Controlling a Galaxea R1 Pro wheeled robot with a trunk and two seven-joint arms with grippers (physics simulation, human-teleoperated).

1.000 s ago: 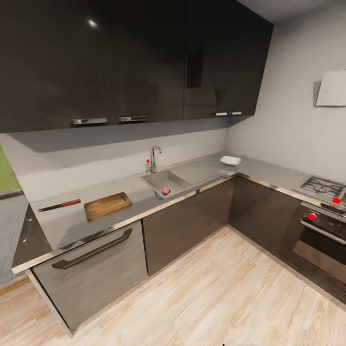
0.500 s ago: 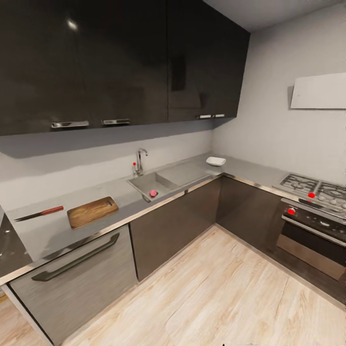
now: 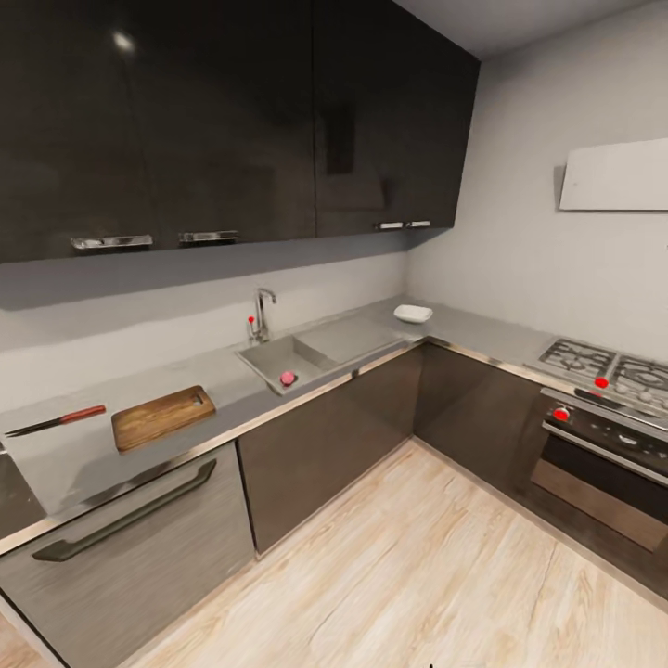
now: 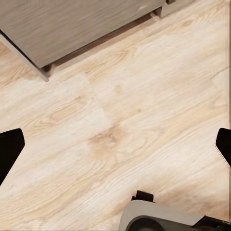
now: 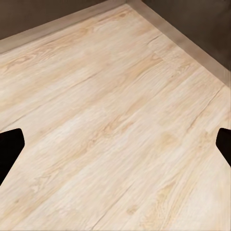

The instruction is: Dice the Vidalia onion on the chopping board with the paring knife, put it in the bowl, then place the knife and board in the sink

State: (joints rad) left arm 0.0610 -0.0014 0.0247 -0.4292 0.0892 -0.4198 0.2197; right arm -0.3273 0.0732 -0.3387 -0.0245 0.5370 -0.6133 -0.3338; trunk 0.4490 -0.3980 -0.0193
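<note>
From our head camera we count one onion [image 3: 289,378], one knife [image 3: 54,422], one chopping board [image 3: 163,417], one bowl [image 3: 413,314] and one sink [image 3: 278,358], all along an L-shaped countertop [image 3: 482,332]. The onion, a small pinkish-red ball, lies inside the sink near its front wall, below the single curved tap [image 3: 262,313] with its red knob. The board lies flat on the countertop to the left of the sink and apart from it, its handle hole toward the sink. The knife lies further left again, just beside the board without touching it, red handle toward the board and dark blade pointing away. So the onion is well apart from the knife, with the board and a stretch of bare worktop between them. The white bowl sits on the far side of the sink, near the corner of the counter. At the right stands one stove [image 3: 603,366] with red knobs and an oven door below.

Our wrist cameras see none of this; they look down at the pale wooden floor [image 5: 115,120]. The left gripper [image 4: 115,147] has its two dark fingertips [image 4: 8,149] at opposite edges of the picture, spread wide with nothing between them, above the floor and near a grey cabinet front [image 4: 62,24]. The right gripper [image 5: 115,147] is likewise spread wide and holds nothing, its fingertips [image 5: 8,149] over bare floor beside a dark plinth.
</note>
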